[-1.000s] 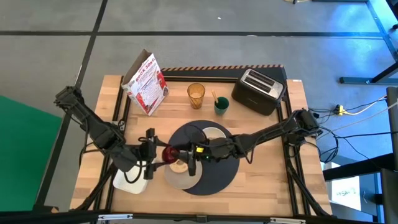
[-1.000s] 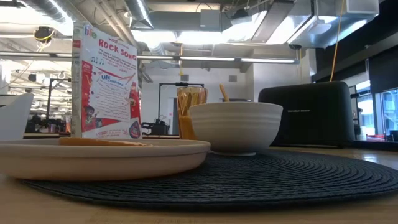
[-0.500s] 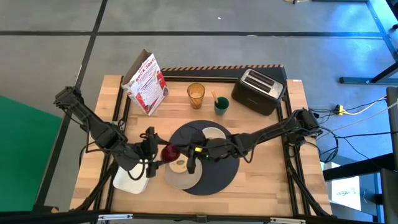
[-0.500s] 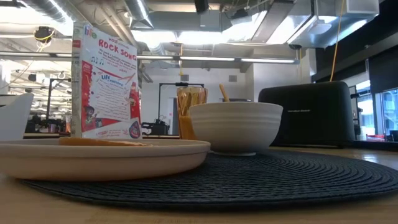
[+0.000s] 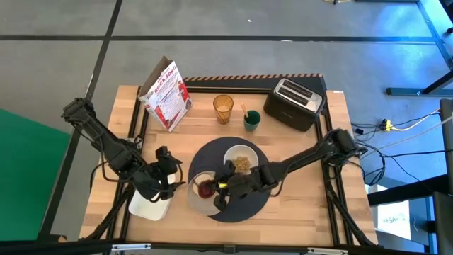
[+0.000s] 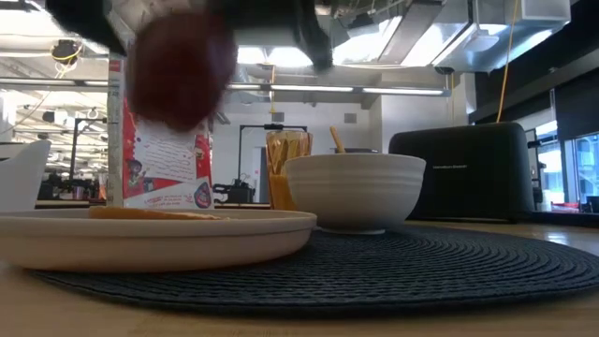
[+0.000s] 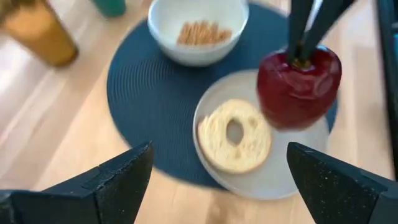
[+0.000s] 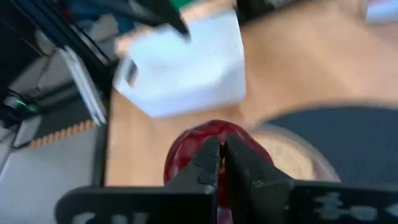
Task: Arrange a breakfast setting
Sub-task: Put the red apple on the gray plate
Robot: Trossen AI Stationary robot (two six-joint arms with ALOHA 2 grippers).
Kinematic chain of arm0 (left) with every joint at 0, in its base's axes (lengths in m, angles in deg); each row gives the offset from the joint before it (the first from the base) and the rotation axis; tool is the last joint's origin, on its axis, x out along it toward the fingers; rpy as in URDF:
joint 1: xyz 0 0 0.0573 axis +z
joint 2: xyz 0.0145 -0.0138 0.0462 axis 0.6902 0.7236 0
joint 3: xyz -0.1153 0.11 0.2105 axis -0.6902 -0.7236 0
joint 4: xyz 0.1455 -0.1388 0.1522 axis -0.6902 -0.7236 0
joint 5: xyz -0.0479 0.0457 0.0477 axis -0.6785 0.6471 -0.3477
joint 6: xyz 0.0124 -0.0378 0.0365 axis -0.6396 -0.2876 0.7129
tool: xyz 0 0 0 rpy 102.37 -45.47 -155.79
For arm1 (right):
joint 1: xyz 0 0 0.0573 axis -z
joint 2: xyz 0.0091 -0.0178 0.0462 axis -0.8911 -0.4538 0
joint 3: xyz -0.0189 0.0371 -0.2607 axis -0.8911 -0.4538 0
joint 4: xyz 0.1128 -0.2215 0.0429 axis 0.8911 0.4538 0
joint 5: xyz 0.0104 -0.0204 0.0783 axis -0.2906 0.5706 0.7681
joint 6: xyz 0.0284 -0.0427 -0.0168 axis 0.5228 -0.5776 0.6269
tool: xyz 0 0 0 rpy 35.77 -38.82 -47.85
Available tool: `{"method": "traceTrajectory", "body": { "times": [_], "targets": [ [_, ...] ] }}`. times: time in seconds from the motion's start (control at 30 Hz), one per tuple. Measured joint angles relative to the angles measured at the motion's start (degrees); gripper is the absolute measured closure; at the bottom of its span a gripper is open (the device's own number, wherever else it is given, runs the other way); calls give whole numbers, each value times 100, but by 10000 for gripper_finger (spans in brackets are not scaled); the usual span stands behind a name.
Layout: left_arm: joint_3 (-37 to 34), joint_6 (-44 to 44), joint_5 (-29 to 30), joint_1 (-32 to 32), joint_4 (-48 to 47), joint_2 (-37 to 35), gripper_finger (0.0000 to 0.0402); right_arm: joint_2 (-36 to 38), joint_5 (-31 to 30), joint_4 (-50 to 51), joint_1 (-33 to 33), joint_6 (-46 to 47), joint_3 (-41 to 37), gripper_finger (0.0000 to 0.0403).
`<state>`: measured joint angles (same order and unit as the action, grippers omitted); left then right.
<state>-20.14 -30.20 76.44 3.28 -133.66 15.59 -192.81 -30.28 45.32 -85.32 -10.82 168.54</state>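
Fingers of the right gripper [image 8: 219,163] are pinched together on the stem of a red apple [image 5: 206,188], which hangs just above the flat white plate [image 5: 192,200]; the left wrist view shows the apple [image 7: 300,86] apart from the plate surface, beside a bagel half [image 7: 235,135] lying on that plate [image 7: 283,177]. Seen from above, the right gripper [image 5: 216,193] sits over the plate's right side, its arm reaching in from the right edge of the table [image 5: 297,212].

The left gripper [image 5: 167,183] hovers over the white rectangular tray [image 5: 150,207] at the table's front left, fingers [image 7: 118,180] spread wide with nothing between them.

The plate overlaps the front left rim of the round dark grey mat [image 5: 248,202]. On the mat's far part stands the small white bowl [image 5: 241,161], holding light brown cereal [image 7: 202,32]. In the low view the plate [image 6: 150,236] lies nearest, the bowl [image 6: 356,190] behind it, and the apple [image 6: 182,70] shows blurred above the plate.

Beyond the mat: a dark green cup [image 5: 252,120] with an orange-handled spoon [image 5: 244,110] standing in it, the amber tumbler [image 5: 223,108] just to its left, a cereal box [image 5: 165,93] at the far left, and the black toaster [image 5: 295,103] at the far right.
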Motion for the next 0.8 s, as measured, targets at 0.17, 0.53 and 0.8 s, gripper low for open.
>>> {"method": "traceTrajectory", "body": {
  "times": [0.17, 0.53, 0.8],
  "targets": [
    [-723, -1048, -368, -163, 4, 0, 41, -312, -273, 82, -262, 525, -16, 401],
    [-1786, -2294, -1067, -392, -222, 2, 41, -597, -738, 458, -545, 1069, -5, 402],
    [-1807, -2297, -1425, -392, -930, 2, 41, -629, -1090, 460, -505, 1217, -7, 402]
  ]
}}
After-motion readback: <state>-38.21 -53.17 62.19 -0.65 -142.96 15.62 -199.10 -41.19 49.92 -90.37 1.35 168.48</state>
